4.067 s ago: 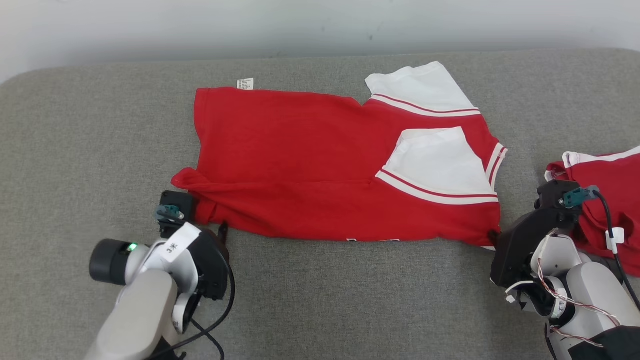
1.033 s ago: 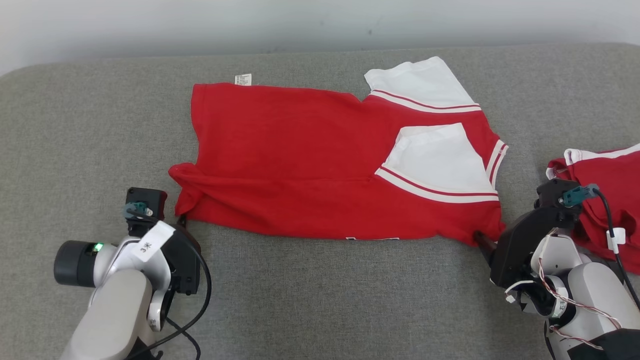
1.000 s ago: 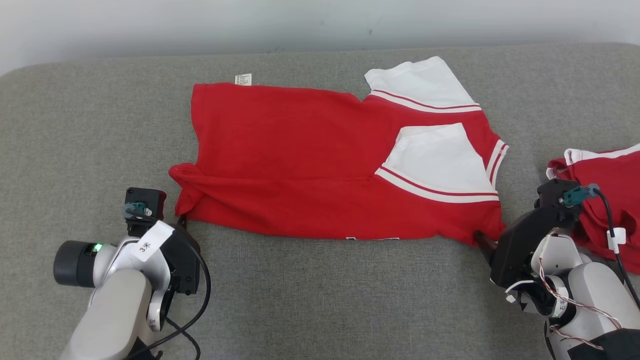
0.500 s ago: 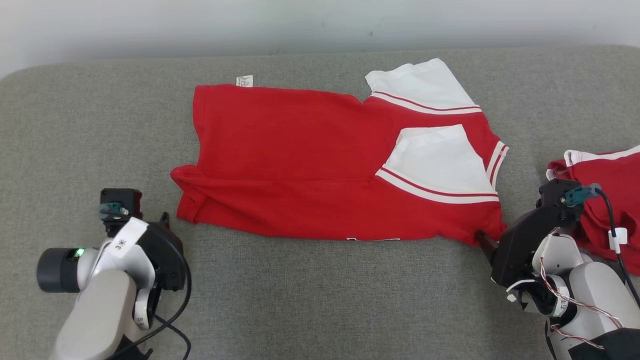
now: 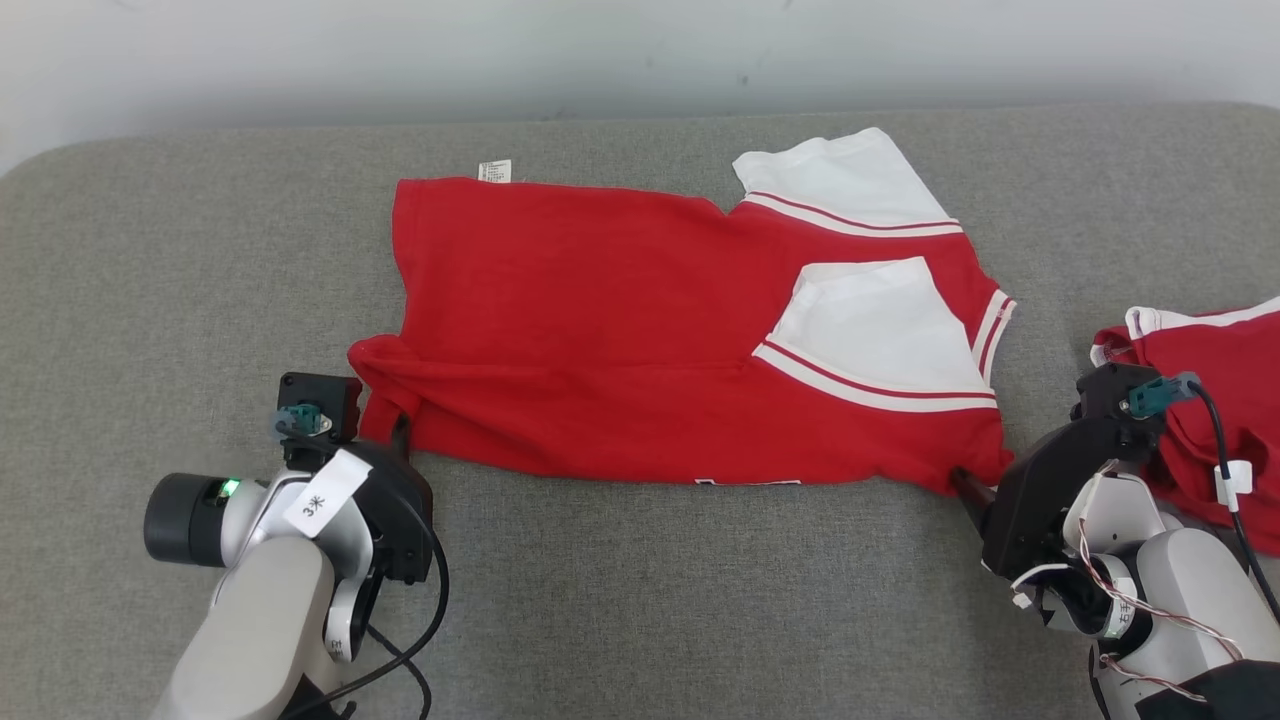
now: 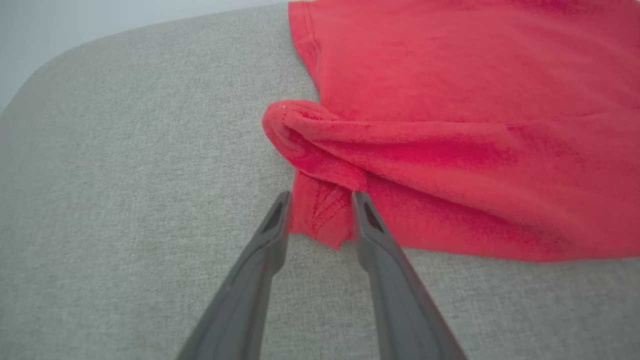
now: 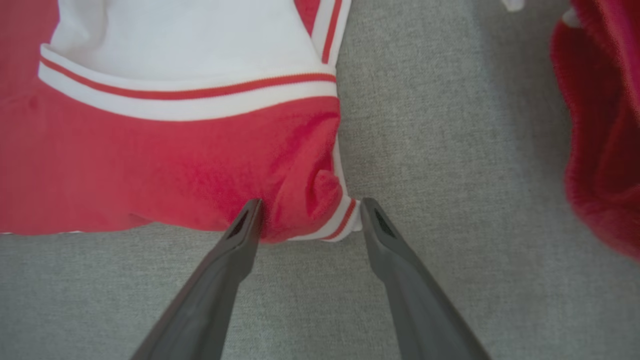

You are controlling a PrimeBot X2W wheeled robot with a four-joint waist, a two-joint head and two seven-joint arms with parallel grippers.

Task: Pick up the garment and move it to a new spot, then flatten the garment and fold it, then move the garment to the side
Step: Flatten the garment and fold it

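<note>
Grey surface (image 5: 640, 610) stretches wide beyond the garment (image 5: 600, 300), left and near.

1. My head camera looks forward and down over the grey padded surface (image 5: 640, 620) — from well back.
2. My left wrist camera looks along my left gripper (image 6: 321, 197), close on the near-left corner of the garment (image 6: 475, 150).
3. My right wrist camera, as close, faces its near-right corner — the head view shares both corners.
</note>
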